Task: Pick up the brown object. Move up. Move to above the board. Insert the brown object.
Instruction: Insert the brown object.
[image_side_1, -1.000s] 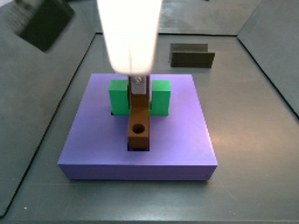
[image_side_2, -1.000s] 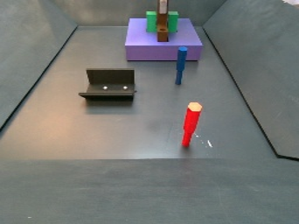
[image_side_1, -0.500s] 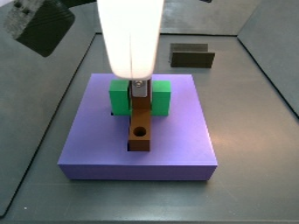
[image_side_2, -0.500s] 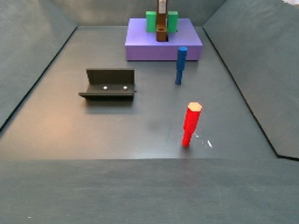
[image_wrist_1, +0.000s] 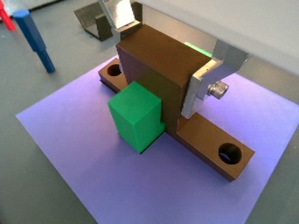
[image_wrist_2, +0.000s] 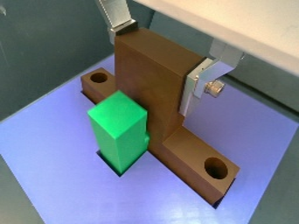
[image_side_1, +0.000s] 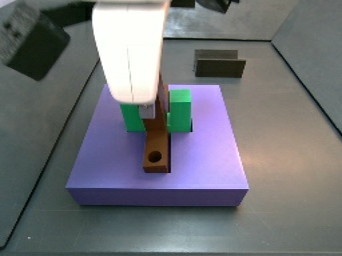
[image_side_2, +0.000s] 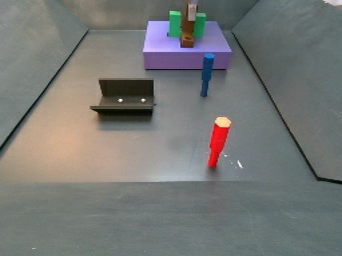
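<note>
The hand (image_wrist_1: 163, 66) ends in two flat silver plates, seen in both wrist views; one finger (image_wrist_2: 208, 77) is a bent metal strip with a bright screw and washer near its lower end (image_wrist_1: 218, 88); the opposite finger (image_wrist_1: 121, 12) is a plain silver plate, partly cut off by the frame edge; above the plates the hand's housing is a smooth white body with a pale underside (image_wrist_2: 246, 22); in a side view the arm's last link is a tall, rounded white column (image_side_1: 130, 52), blurred; dark blocky parts flank it (image_side_1: 34, 42).
</note>
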